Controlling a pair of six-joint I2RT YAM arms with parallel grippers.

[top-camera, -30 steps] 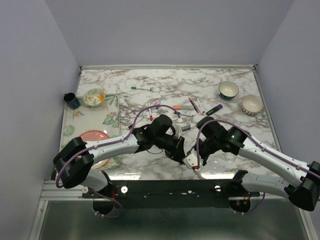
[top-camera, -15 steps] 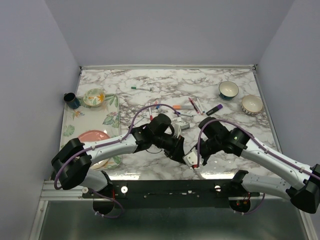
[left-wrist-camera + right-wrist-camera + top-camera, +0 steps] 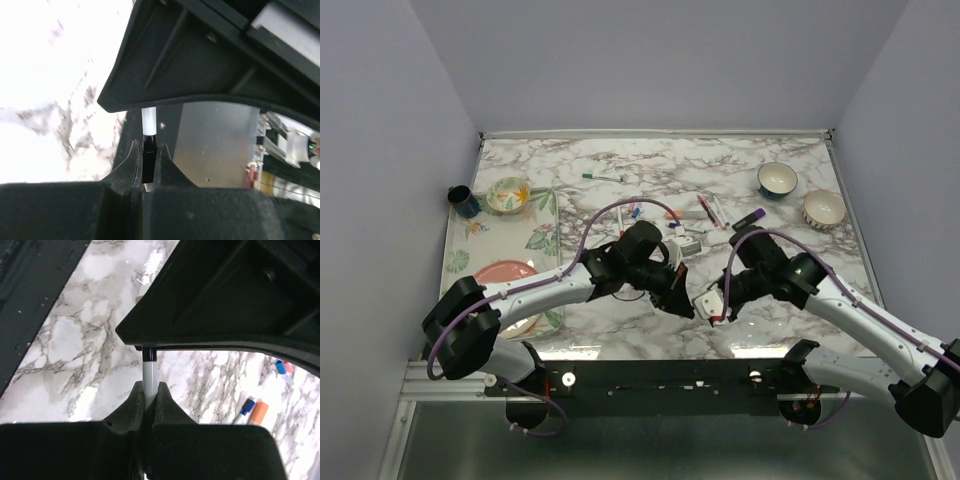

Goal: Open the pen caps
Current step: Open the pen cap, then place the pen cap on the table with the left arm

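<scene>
Where the table [image 3: 550, 160] is being covered along its left edge, tray [image 3: 548, 218]: a pink plate [image 3: 507, 272], a floral bowl [image 3: 508, 194] and a dark mug [image 3: 463, 202] are being carried on it.
Green pen [image 3: 603, 177]: it is being shown alone on the marble, far back, well apart from the other pens.
Left gripper [image 3: 148, 159]: it is being held low over the near middle of the table; its jaws are being pressed shut on the black cap [image 3: 148, 150].
Black cap: it is being pinched between the left fingers [image 3: 131, 167], off the table, end to end with the white body [image 3: 149, 374] and touching it; whether it is being pulled free cannot be told.
White body: it is being stretched straight across the short gap between the two grippers.
Right gripper [image 3: 149, 396]: it is being held tip to tip with the left gripper; its jaws are being clamped on the white body.
Loose pens [image 3: 712, 212]: they are being shown scattered on the marble just beyond the right gripper, coloured caps at their ends; a blue cap [image 3: 248, 404] and an orange cap [image 3: 260, 412] are being seen side by side.
Bowls: a teal bowl [image 3: 777, 180] and a tan bowl [image 3: 823, 208] are being shown near each other at the far right.
</scene>
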